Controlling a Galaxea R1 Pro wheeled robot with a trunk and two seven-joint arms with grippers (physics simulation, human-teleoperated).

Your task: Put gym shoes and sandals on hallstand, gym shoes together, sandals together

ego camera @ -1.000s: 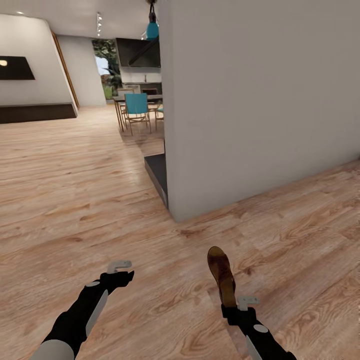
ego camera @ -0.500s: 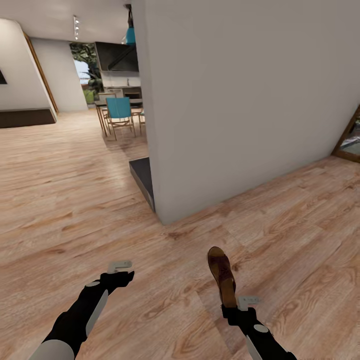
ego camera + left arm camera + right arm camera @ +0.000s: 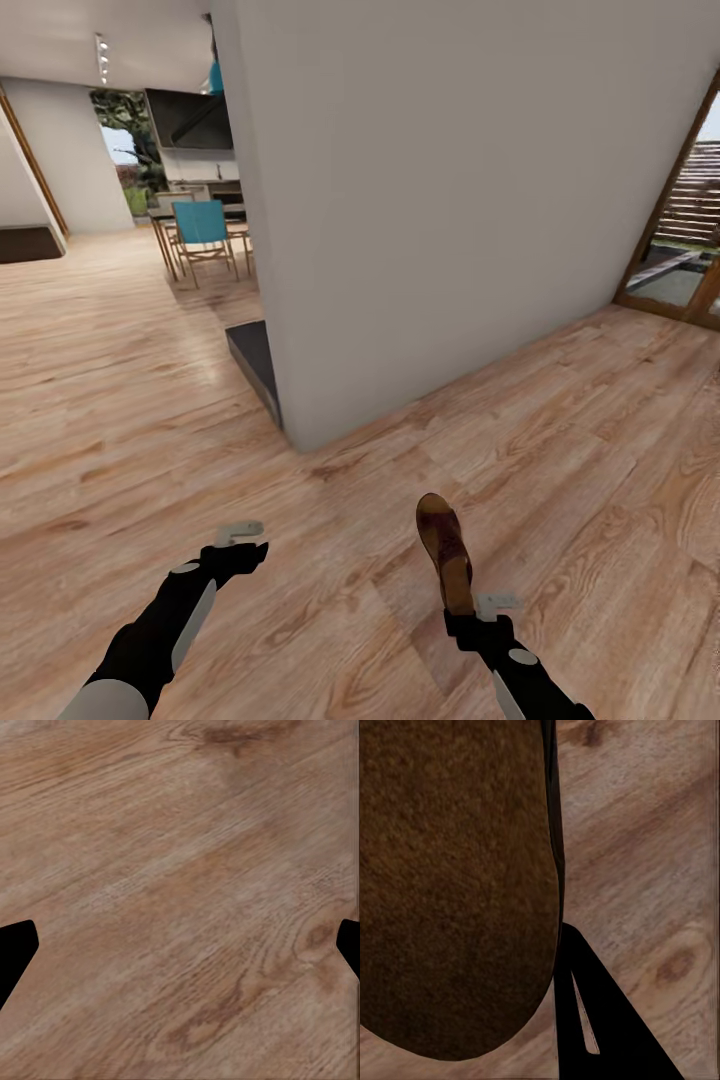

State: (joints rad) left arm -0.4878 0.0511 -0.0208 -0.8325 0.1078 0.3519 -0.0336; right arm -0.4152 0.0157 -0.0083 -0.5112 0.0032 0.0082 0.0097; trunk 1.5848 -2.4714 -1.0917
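One brown sandal (image 3: 443, 558) sticks out forward from my right gripper (image 3: 470, 612), which is shut on its heel end, low over the wood-plank corridor floor (image 3: 150, 400). In the right wrist view the sandal's dark brown sole (image 3: 450, 870) lies close against a black finger (image 3: 592, 1020). My left gripper (image 3: 245, 545) hangs open and holds nothing. Its wrist view has the two fingertips (image 3: 15, 952) far apart over bare planks. The gym shoes, the second sandal and the hallstand are out of view.
A white wall block (image 3: 450, 200) stands ahead, its corner near the centre, with a dark low plinth (image 3: 255, 365) at its left side. Teal chairs and a dining table (image 3: 200, 230) lie far back left. A wood-framed glass door (image 3: 680, 250) is at the right.
The whole view has swung to the right: the wall corner slid left and the glass door came in at the right. Both arms and the held sandal keep their pose.
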